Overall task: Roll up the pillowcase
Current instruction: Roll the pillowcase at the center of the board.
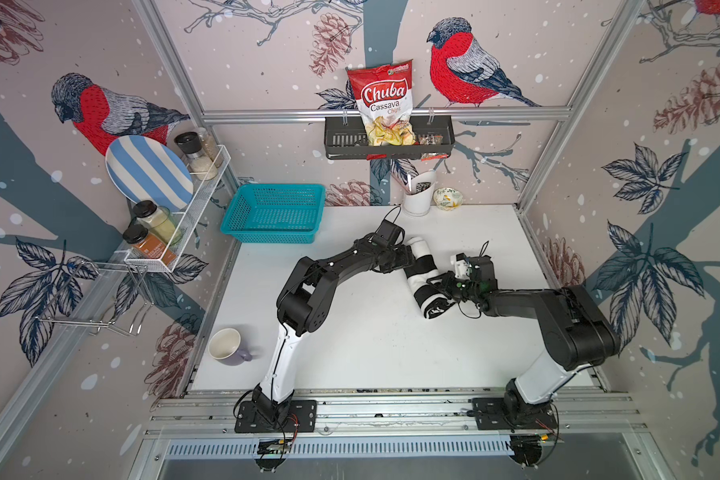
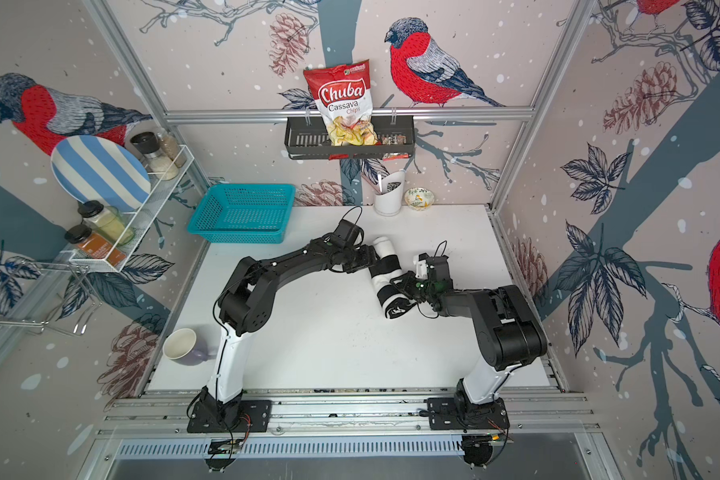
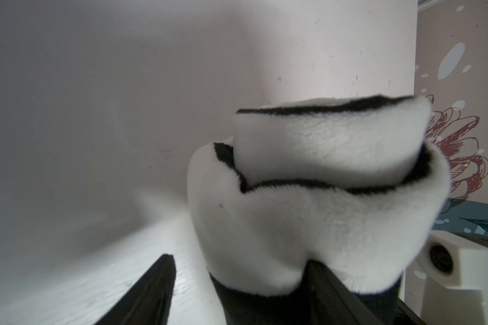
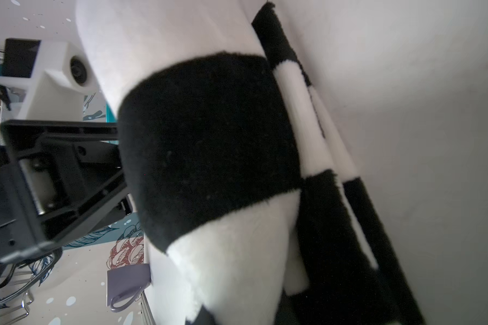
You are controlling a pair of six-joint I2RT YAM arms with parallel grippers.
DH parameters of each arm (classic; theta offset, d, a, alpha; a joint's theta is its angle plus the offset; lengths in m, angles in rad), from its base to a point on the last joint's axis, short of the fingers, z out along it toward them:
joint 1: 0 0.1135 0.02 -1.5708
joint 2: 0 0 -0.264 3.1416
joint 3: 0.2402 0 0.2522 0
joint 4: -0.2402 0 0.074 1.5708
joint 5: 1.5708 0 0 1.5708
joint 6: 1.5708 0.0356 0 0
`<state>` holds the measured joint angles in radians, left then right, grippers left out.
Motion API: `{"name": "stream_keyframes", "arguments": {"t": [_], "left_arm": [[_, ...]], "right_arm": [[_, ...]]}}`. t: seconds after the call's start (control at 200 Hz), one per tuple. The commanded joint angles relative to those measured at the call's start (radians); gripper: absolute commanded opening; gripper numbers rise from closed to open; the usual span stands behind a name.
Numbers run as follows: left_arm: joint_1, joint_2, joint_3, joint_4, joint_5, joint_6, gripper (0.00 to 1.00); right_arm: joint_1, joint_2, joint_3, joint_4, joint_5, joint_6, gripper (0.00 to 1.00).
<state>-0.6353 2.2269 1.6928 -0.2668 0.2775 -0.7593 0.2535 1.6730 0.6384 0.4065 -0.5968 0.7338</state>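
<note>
The left hand reaches in from the left to the far half of the pillowcase, and it is spread. In the left wrist view one finger stands clear of the cloth over bare table, and the other finger pushes into the white pile at the roll's end. The pillowcase lies on the table, right of its middle, as a thick roll of black and white bands. It is set at a slant, with one end toward the back wall and the other toward the front right. The right wrist view shows the fabric wound tight, with a few layered striped edges lying on the table alongside it. The right hand comes in from the right and touches the near half of the roll. Its fingers are lost against the black band, so I cannot tell whether it is spread or pinching. Around them, from the left, are a mug at the table's left edge, a teal basket at the back left corner, a white cup and a small bowl by the back wall.
</note>
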Motion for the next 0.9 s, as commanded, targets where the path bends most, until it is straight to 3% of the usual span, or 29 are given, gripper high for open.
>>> {"name": "stream_keyframes", "arguments": {"t": [0.0,0.115,0.175,0.31,0.355,0.55,0.585,0.795,0.84,0.895], "left_arm": [[-0.012,0.021,0.016,-0.012,-0.004,-0.006,0.67],[-0.016,0.03,0.015,-0.01,-0.008,-0.012,0.66],[-0.017,0.032,0.017,-0.009,-0.006,-0.012,0.66],[-0.017,0.028,0.017,-0.012,-0.007,-0.006,0.66],[-0.016,0.027,0.016,-0.008,-0.007,-0.005,0.66],[-0.017,0.024,0.012,-0.008,-0.006,0.0,0.67],[-0.017,0.022,0.009,-0.008,-0.006,0.0,0.67],[-0.015,0.011,-0.006,-0.004,-0.015,0.0,0.68],[-0.013,0.005,-0.012,-0.006,-0.018,0.0,0.68],[-0.008,-0.013,-0.025,-0.01,-0.029,0.002,0.7]], "right_arm": [[-0.003,-0.038,0.03,-0.215,0.136,-0.112,0.52],[0.017,-0.125,0.083,-0.381,0.355,-0.195,0.64],[0.067,-0.184,0.121,-0.471,0.572,-0.242,0.7],[0.286,-0.259,0.214,-0.617,1.048,-0.332,0.82],[0.361,-0.26,0.232,-0.627,1.148,-0.369,0.84],[0.543,-0.143,0.263,-0.622,1.235,-0.48,0.85],[0.566,-0.112,0.266,-0.618,1.25,-0.497,0.91],[0.615,0.07,0.305,-0.631,1.343,-0.515,0.91],[0.61,0.102,0.315,-0.645,1.345,-0.506,0.81],[0.601,0.134,0.32,-0.65,1.326,-0.502,0.53]]}}
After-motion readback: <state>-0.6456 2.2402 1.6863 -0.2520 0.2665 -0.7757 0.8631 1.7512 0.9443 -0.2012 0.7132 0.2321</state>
